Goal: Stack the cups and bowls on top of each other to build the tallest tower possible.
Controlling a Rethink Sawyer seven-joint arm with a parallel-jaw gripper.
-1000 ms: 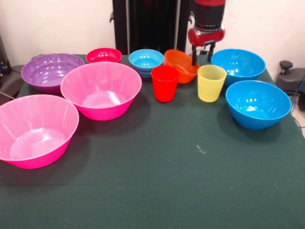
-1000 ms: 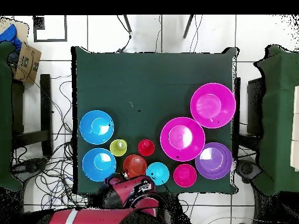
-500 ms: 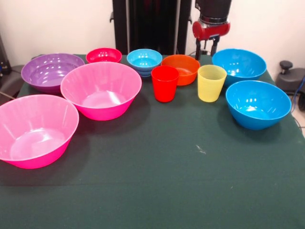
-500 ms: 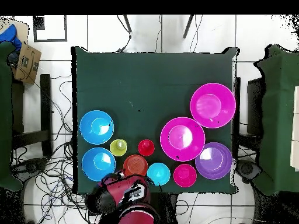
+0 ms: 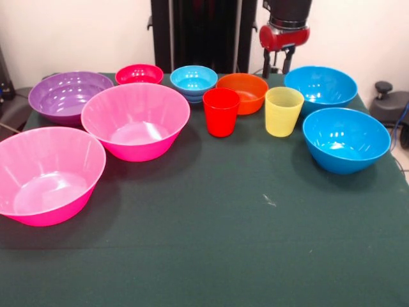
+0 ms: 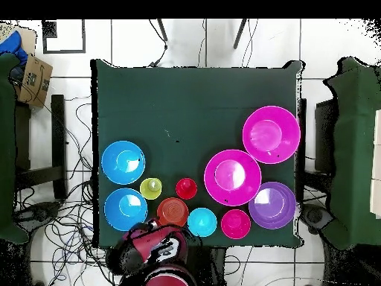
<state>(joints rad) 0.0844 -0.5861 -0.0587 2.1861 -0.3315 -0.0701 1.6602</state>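
A dark green cloth (image 5: 211, 243) covers the table, a small pale speck (image 5: 269, 201) on it right of centre. Seen from above, a cardboard box (image 6: 30, 80) sits on the tiled floor (image 6: 193, 41) at far left, with cables (image 6: 74, 160) trailing beside the table's left edge.

Ten pieces sit apart on the green table (image 6: 193, 97), the orange bowl (image 6: 172, 211) beside the red cup (image 6: 186, 188).

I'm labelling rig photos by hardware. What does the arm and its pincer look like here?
The arm ends in a dark cylindrical segment above a glossy red rounded wrist housing. From it hang the pincer's two slim black fingers. Overhead, the arm shows red and black casing. No markings legible.
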